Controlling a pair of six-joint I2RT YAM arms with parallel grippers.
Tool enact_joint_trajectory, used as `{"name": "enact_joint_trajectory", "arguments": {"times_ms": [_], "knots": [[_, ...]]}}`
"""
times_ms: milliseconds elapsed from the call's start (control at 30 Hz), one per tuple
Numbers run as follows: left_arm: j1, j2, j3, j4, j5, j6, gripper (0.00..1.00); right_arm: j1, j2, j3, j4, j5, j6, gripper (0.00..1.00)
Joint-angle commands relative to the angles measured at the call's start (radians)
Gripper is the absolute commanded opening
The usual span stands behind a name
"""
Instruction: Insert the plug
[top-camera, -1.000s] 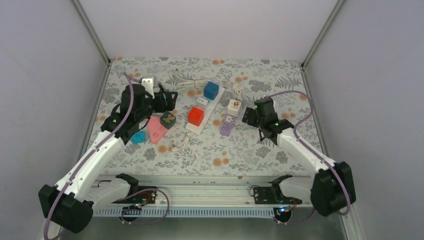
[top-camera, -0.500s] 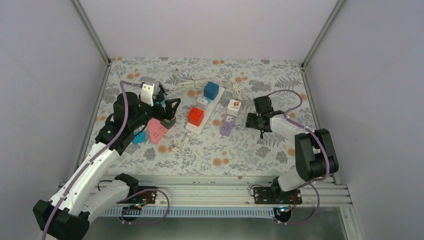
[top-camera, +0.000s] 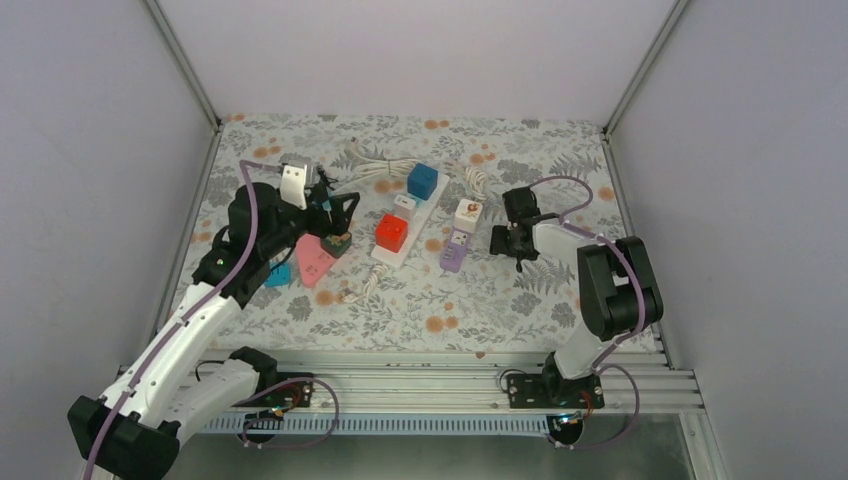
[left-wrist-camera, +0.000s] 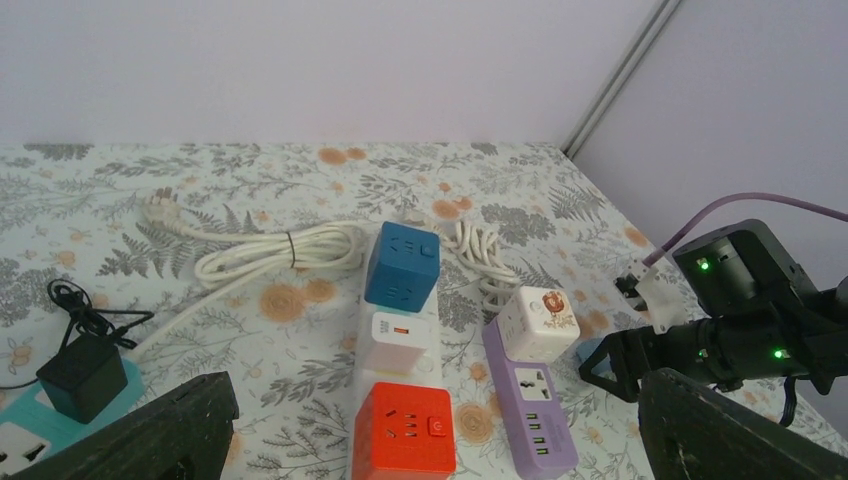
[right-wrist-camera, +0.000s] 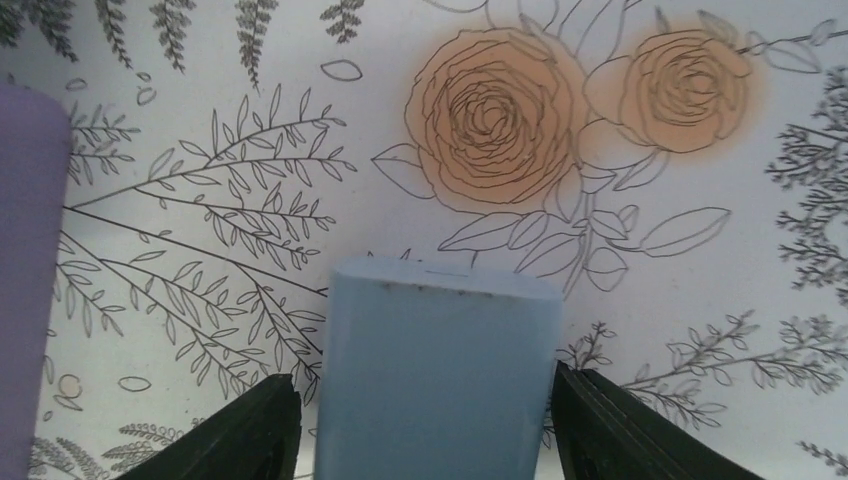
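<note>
Plug (right-wrist-camera: 435, 350), pale blue, lies on the table (top-camera: 420, 300) beside the purple power strip (top-camera: 455, 250). The right end effector (right-wrist-camera: 428, 430) sits low with a finger on each side to pick it up; I cannot tell if it grips yet. The left end effector (left-wrist-camera: 440, 430) is wide open and empty

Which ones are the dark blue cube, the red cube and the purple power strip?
dark blue cube (left-wrist-camera: 402, 262), left wrist view, middle of the cube.
red cube (left-wrist-camera: 403, 432), left wrist view, its top face.
purple power strip (left-wrist-camera: 531, 386), left wrist view, its large socket.
</note>
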Motion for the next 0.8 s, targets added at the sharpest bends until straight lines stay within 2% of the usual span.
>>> {"name": "enact_joint_trajectory", "arguments": {"times_ms": [0,100,333,400,600,767], "knots": [[0.003,0.018,0.019,0.016,-0.012,-0.019,1.00,-0.010,0.033,0.024,0.017,-0.032,-0.017,0.64],[0.004,0.034,0.030,0.011,-0.009,-0.026,1.00,-0.009,0.040,0.024,0.020,-0.025,-0.015,0.59],[0.004,0.051,0.047,0.010,-0.017,-0.039,1.00,-0.003,0.058,0.043,0.008,0.050,0.008,0.38],[0.003,0.065,0.054,0.008,0.005,-0.048,1.00,0.010,0.020,0.036,0.014,0.073,0.017,0.37],[0.003,0.115,0.074,0.011,0.101,-0.065,1.00,0.075,-0.272,-0.026,0.118,0.011,-0.013,0.37],[0.002,0.153,0.108,0.030,0.242,-0.072,1.00,0.134,-0.445,-0.001,0.150,-0.133,-0.046,0.38]]}}
